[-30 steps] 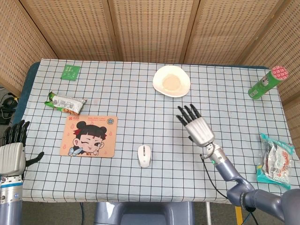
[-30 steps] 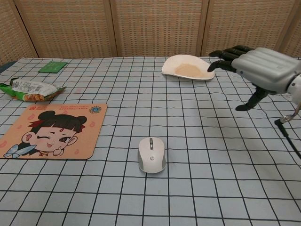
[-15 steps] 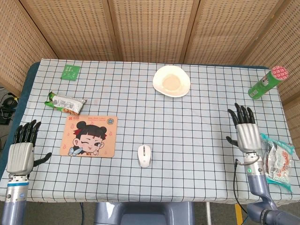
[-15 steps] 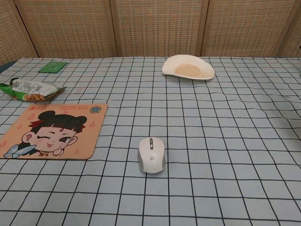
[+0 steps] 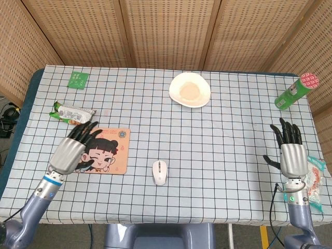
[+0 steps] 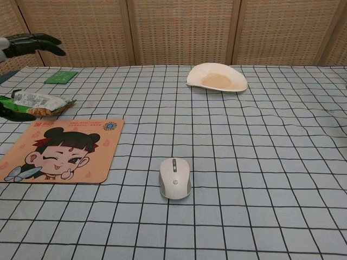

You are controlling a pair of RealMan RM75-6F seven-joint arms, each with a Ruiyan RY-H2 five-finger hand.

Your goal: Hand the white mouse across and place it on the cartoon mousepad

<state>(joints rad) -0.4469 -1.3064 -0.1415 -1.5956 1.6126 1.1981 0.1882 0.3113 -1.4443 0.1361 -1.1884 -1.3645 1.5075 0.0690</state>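
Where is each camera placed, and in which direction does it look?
Head view: sits high above the near table edge, looks steeply down on the whole checked table; shows the left hand over the cartoon mousepad and the right hand near the right edge, both open.
Chest view: sits low at the near edge, looks forward across the cloth toward the wicker screen; shows only dark fingertips of the left hand at the left border.
Shared: white mouse, mousepad, white plate.

mousepad [image 5: 111,150]: the left hand [image 5: 75,150] covers its left part in the head view
left hand, chest view: only the fingertips [image 6: 38,42] show
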